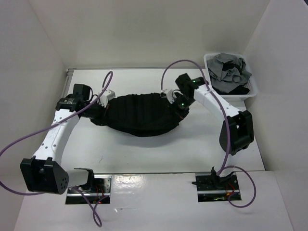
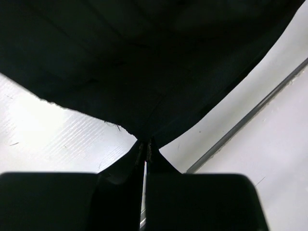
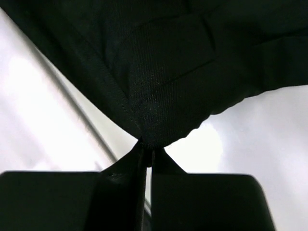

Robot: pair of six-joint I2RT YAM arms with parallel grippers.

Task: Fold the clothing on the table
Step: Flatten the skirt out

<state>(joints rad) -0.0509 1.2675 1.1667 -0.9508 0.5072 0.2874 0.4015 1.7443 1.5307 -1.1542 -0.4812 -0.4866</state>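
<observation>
**Visitor:** What have you got there, and how many of each?

**Robot:** One piece of clothing, two arms and one desk. My left gripper is pinched shut on the clothing's left end, and my right gripper is pinched shut on its right end. Each one has a small peak of cloth squeezed between its two fingers.

**Visitor:** Where does the clothing sit?

**Robot:** It's around the middle of the desk, strung between my two grippers. The top edge runs taut from one gripper to the other, and the bottom sags toward my bases in a rounded crescent. (I cannot tell whether that low edge touches the desk.)

**Visitor:** What is it made of?

**Robot:** It's a plain matte black fabric with faint ribs like pleats running across it. My right wrist camera shows a fine woven grain and a stitched fold. On the left, the hem looks slightly frayed.

**Visitor:** And the rest?

**Robot:** The desk is smooth, flat and white, with one thin metal rail along its far edge. One white plastic basket stands at the far right corner, rectangular and apart from the clothing. It holds a crumpled grey garment. Two purple cables loop along my arms, one on each.
</observation>
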